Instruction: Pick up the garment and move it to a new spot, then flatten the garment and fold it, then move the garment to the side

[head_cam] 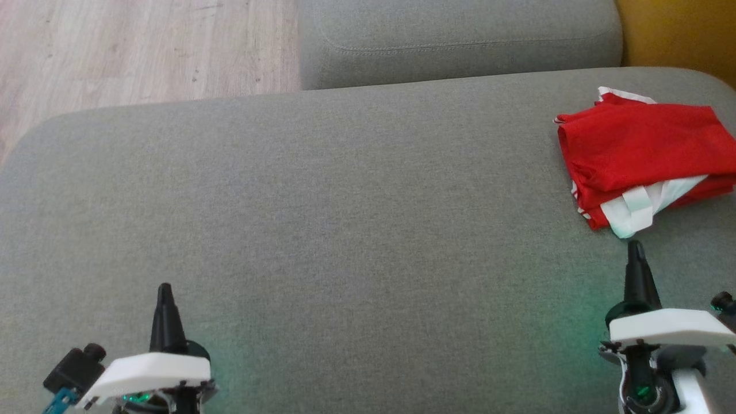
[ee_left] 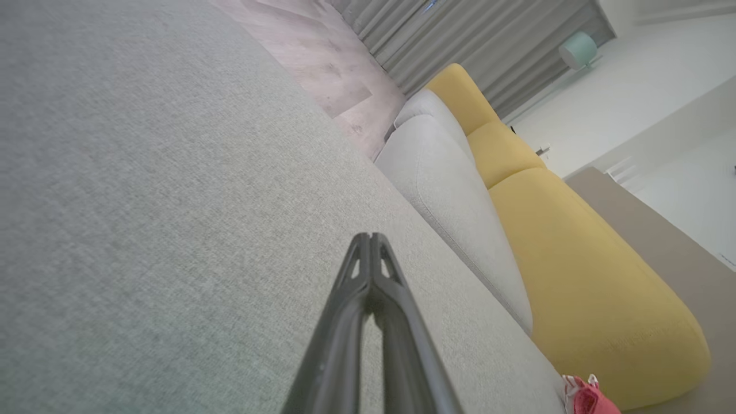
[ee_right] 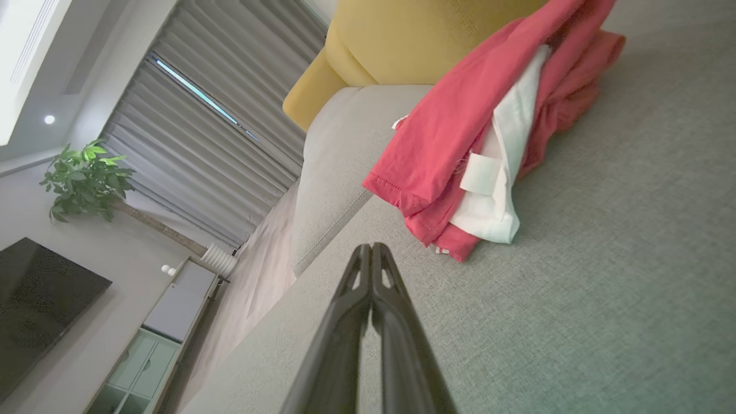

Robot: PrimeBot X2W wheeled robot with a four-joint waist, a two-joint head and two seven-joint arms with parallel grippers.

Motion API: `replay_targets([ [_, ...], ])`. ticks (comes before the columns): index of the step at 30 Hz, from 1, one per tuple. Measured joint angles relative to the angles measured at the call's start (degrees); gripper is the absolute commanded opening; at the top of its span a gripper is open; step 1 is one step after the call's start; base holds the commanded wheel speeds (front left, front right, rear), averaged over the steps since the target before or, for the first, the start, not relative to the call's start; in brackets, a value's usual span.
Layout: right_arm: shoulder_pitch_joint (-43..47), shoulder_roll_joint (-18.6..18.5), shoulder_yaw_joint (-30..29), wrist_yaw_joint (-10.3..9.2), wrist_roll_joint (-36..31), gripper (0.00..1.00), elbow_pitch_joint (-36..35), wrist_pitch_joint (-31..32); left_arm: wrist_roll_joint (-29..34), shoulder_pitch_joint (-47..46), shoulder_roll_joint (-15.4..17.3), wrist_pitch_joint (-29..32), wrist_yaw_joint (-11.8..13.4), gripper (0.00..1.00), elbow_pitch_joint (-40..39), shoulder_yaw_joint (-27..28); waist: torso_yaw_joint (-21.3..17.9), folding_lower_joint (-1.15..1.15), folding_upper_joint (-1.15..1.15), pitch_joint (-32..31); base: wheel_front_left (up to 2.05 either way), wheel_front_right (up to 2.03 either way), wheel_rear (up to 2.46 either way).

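A red garment (head_cam: 638,146) with white trim lies folded in a stack at the right end of the grey sofa seat (head_cam: 345,201). The right wrist view has the same garment (ee_right: 460,132) just ahead of my fingers, white layer showing between red ones. My right gripper (head_cam: 634,248) hovers a short way in front of the stack, fingers shut together, holding nothing and apart from the cloth. At the lower left my left gripper (head_cam: 164,289) is shut too, over bare seat fabric. A red corner of the garment (ee_left: 589,398) shows far off in the left wrist view.
A grey back cushion (head_cam: 460,40) runs behind the seat, with a yellow cushion (head_cam: 678,31) at the far right. Pale wood floor (head_cam: 144,46) lies beyond the seat's far-left edge. The wide middle of the seat is bare fabric.
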Motion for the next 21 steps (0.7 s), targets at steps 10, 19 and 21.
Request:
replay_targets([
  [10,0.0,0.0,-0.5,0.0,7.1,0.0,-0.3,1.7,-6.2,-0.8,0.0,1.6,-0.1,0.0,-0.1,0.7,-0.1,0.0,0.0,-0.2,0.0,0.0,0.0],
  [19,0.0,0.0,-1.1,0.0,12.9,0.0,-0.7,3.1,-11.2,-0.8,0.0,3.3,-0.5,0.0,-0.1,2.1,-0.1,0.0,0.0,-0.4,0.0,0.0,0.0],
  [21,0.0,0.0,-1.2,0.0,13.5,0.0,-0.7,3.4,-11.8,-0.8,0.0,3.5,-0.5,0.0,-0.1,2.2,-0.1,0.0,0.0,-0.5,0.0,0.0,0.0],
])
